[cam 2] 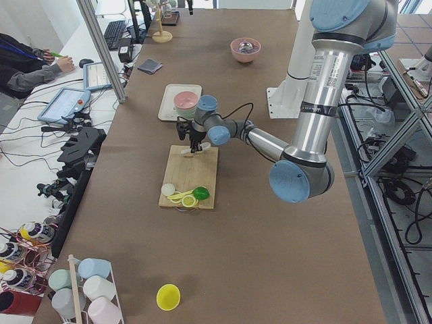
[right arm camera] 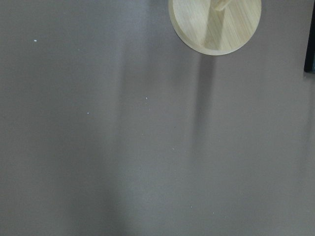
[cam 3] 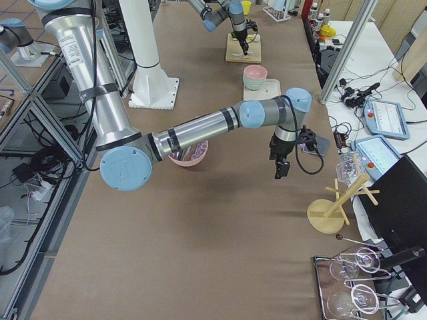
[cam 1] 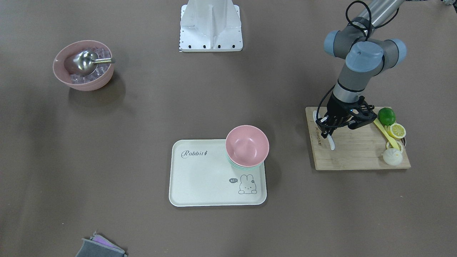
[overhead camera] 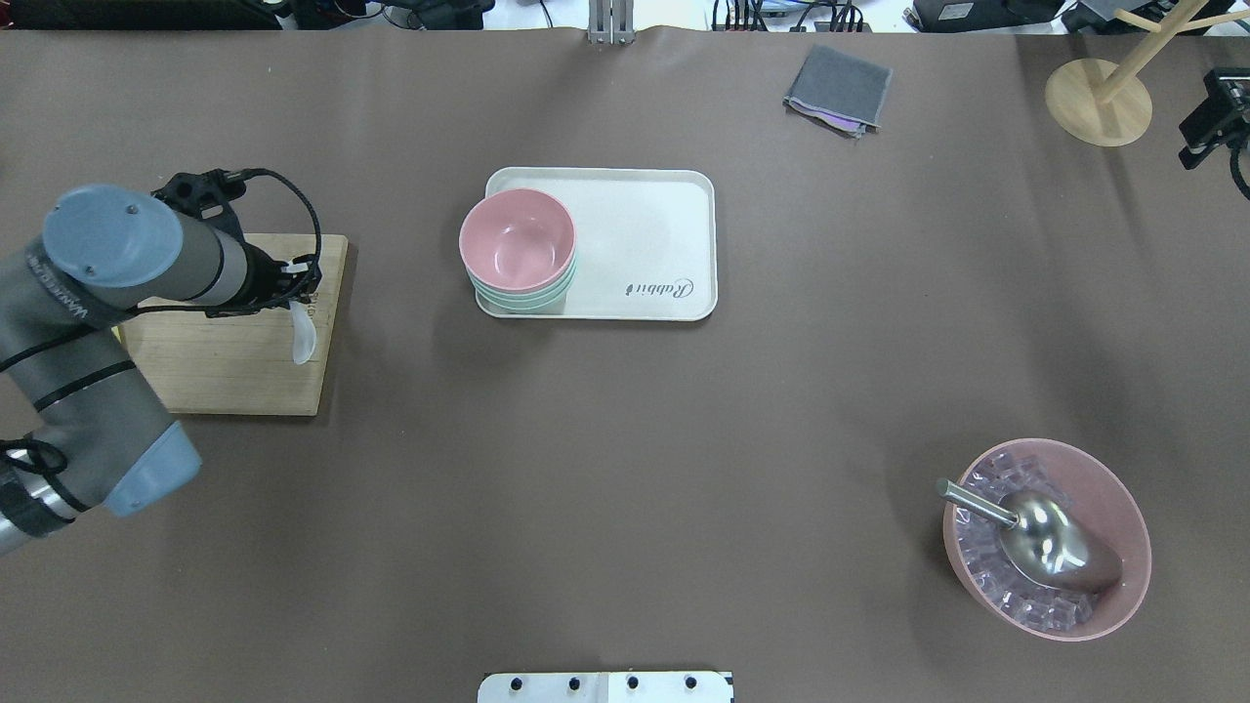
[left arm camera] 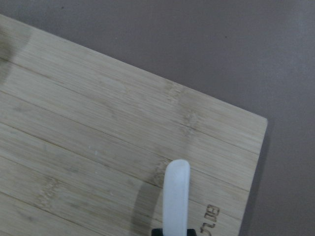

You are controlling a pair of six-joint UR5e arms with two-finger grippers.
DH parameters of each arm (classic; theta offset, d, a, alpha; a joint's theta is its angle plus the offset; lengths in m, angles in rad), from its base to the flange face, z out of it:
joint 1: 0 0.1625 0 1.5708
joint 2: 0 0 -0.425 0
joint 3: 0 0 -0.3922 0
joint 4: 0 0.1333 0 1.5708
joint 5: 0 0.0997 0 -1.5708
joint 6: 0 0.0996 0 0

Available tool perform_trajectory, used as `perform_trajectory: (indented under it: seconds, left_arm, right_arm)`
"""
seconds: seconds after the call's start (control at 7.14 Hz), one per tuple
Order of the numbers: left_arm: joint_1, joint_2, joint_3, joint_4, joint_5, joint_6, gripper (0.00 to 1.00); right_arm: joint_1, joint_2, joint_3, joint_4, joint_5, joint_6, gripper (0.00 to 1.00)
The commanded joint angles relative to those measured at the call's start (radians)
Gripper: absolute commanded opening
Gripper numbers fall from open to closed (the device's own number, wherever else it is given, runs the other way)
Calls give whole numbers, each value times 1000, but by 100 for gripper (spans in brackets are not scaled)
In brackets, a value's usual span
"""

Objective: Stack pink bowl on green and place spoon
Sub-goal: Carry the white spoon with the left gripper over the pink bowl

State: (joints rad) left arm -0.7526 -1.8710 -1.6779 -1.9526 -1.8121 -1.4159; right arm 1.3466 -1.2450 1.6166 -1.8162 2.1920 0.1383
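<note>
Over the pale bamboo cutting board (cam 1: 357, 153), which lay on the robot's left of the cream rabbit-print tray (cam 1: 200, 178), the left gripper (cam 1: 326, 129) had its fingers closed on the middle of the white plastic spoon (overhead camera: 304, 337). The handle jutted out past them. In the wrist view the spoon cast a shadow on the wood, so I judged it lifted just off the board, held crosswise ready for carrying. The small pink bowl (cam 1: 247, 145) sat nested on the pale green bowls (overhead camera: 535, 297) at the tray's corner nearest the board, so the stacking looked done. Only the spoon was left to deliver, probably into that pink bowl.

On the board's end farthest from the tray lay a green lime (cam 1: 386, 116), a cut lemon half (cam 1: 397, 130) and a white bun-like lump (cam 1: 392, 157), none of them on the way. No object showed on the brown table between board and tray (the bowl's raised rim seemed the one thing to clear).

Well to the robot's right of the tray, a larger pink bowl (cam 1: 60, 73) held ice cubes and a steel scoop (cam 1: 84, 62). A folded grey cloth (overhead camera: 838, 88) and a round-based wooden stand (overhead camera: 1099, 103) lay beyond the tray. The right gripper (overhead camera: 1211, 112) hung by that stand, and whether it was parted or closed could not be told.
</note>
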Motion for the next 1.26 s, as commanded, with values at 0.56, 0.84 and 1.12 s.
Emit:
perform_trajectory:
  seconds: [0.56,0.84,1.12]
  left_arm:
    - [-20,-446,99,366,5,-14,0]
    - [-8,-568,263,353,16,-59,0]
    - [36,-559,265,353,82,-63,0]
  right_arm:
    - [35,-192,128,0,11,-43,100]
    - [43,-220,147,0,18,-43,100]
    - [46,-223,152,-2,20,-43,100]
